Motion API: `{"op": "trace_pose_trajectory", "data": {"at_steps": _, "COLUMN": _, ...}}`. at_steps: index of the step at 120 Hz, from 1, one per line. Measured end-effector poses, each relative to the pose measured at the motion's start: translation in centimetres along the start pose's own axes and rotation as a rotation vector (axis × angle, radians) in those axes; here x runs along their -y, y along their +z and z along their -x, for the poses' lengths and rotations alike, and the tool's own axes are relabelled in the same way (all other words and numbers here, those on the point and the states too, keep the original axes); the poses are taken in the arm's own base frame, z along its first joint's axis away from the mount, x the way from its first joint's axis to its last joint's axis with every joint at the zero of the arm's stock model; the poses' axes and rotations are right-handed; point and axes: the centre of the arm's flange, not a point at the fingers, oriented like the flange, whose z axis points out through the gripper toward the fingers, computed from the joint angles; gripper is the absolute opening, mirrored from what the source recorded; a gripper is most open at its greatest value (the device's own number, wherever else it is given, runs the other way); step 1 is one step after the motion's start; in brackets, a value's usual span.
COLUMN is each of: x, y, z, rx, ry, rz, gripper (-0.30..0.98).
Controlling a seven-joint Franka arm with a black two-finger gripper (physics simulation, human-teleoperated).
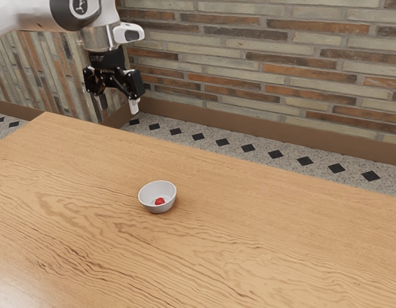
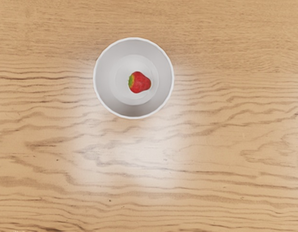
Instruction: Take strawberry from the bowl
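Fingers (image 1: 134,106) wide apart, nothing btwn them. Strawberry (image 2: 140,82) is in the bowl (image 2: 103,79), well below them. Prob light, softish, bruises easy, so imo pinch its fat middle gently.

Strawberry (image 2: 141,82): single, red, tapering to a blunt tip, yellow-green at the stem end. Whole, lying on its side on the floor of the bowl (image 2: 103,77), near the middle, apart from the side wall. Bowl: round, plain white, flared wall, thin rim. Upright on the wood-grain tabletop (image 2: 221,159), left of centre in the exterior view. Contents: the strawberry.
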Motion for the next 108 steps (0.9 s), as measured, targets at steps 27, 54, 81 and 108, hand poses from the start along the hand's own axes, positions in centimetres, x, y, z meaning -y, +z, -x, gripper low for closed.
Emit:
{"op": "trace_pose_trajectory", "data": {"at_steps": 27, "x": -0.6, "y": 2.3, "z": -4.4, "rx": 0.037, "ry": -0.002, "rz": 0.002, "gripper": 0.69}}
{"op": "trace_pose_trajectory", "data": {"at_steps": 54, "x": -3.4, "y": 10.9, "z": -7.6, "rx": 0.176, "ry": 0.013, "rz": 0.021, "gripper": 0.69}}
{"op": "trace_pose_trajectory", "data": {"at_steps": 81, "x": -3.8, "y": 18.3, "z": -8.0, "rx": 0.17, "ry": -0.057, "rz": 0.049, "gripper": 0.69}}
{"op": "trace_pose_trajectory", "data": {"at_steps": 108, "x": -2.9, "y": 19.0, "z": -7.8, "rx": 0.066, "ry": -0.352, "rz": 0.101, "gripper": 0.67}}
